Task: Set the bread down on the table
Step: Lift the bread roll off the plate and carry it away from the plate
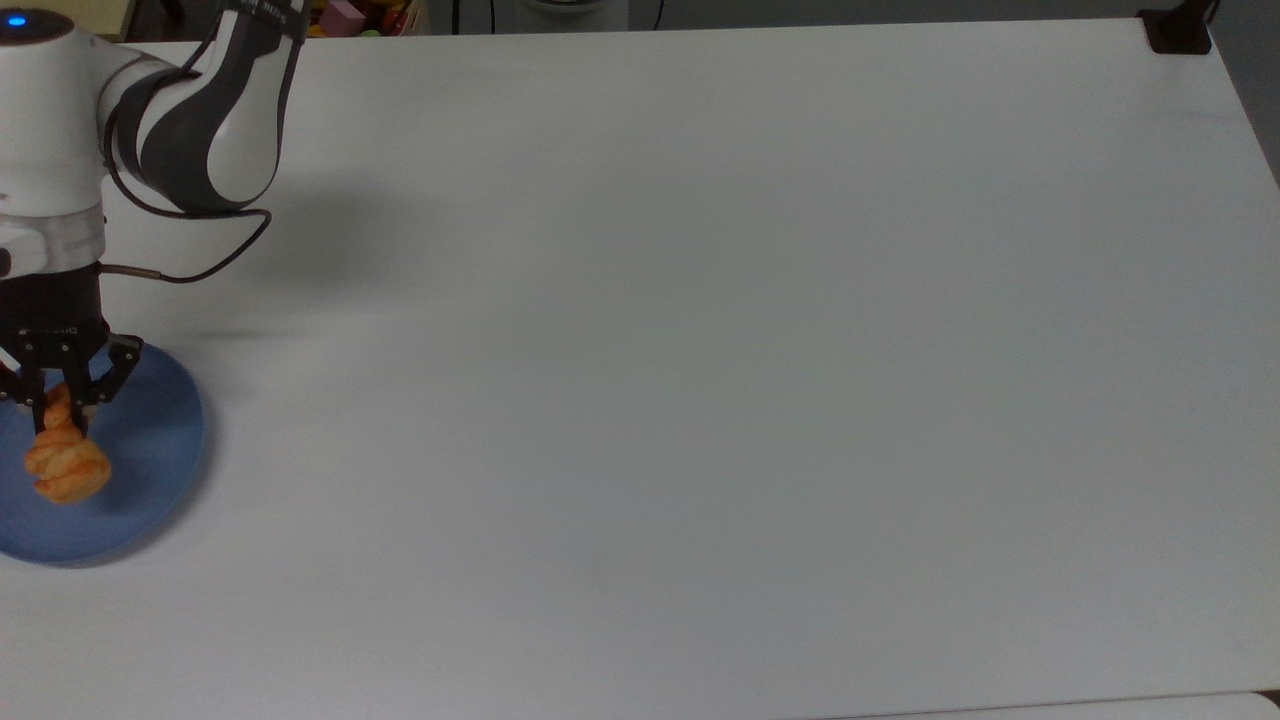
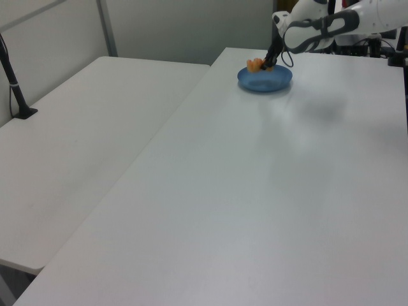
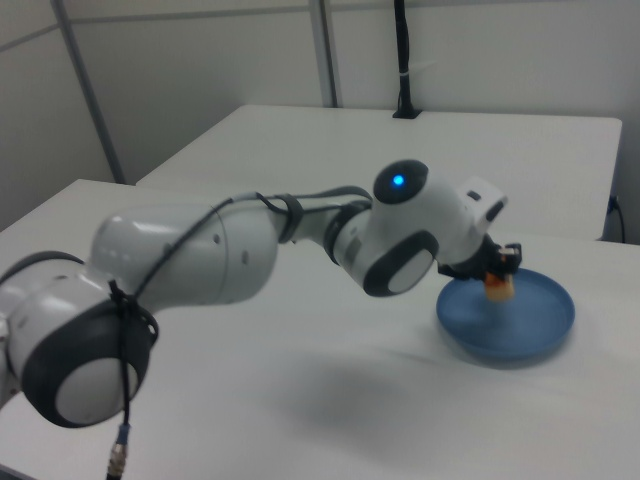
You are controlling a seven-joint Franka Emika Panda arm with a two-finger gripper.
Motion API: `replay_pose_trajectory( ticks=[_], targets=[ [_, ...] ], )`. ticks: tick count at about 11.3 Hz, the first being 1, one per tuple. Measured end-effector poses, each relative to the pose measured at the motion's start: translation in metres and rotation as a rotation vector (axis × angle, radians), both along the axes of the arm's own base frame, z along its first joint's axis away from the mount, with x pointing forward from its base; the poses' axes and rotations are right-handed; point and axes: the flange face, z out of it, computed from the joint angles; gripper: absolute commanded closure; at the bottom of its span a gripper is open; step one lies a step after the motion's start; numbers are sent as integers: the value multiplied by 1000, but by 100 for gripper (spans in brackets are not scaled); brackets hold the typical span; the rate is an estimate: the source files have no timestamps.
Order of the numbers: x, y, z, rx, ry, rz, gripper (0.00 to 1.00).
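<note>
Gripper (image 1: pixel 62 402): black two-finger unit at the end of the white and grey arm (image 1: pixel 190 120), pointing down, fingers closed on the upper end of the bread (image 1: pixel 66 462). Bread: golden-orange ridged roll, hanging from the fingertips with its bulk below them, lifted clear of the plate (image 1: pixel 150 440) in the left view (image 2: pixel 255 64) and the right view (image 3: pixel 497 285). Plate: round, blue, directly under the gripper and bread, its rim extending past the gripper toward the top view's right; seen also in the left view (image 2: pixel 271 80) and the right view (image 3: pixel 530 325). Table (image 1: pixel 700 350): plain white, carrying the plate, stretching well away from the gripper across the top view's right. Gripper also seen in the left view (image 2: pixel 266 62), just beside the bread.
</note>
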Motion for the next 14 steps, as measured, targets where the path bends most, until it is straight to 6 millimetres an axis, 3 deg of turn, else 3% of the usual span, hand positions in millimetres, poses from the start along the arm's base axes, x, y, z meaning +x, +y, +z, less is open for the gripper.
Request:
replay_pose_trajectory(
  ticks=[5, 10, 13, 14],
  targets=[
    [-36, 25, 84, 47, -24, -46, 73],
    [-93, 52, 163, 214, 152, -126, 73],
    [-134, 69, 200, 232, 310, -217, 73],
    [-142, 71, 202, 216, 331, -248, 73]
  ],
)
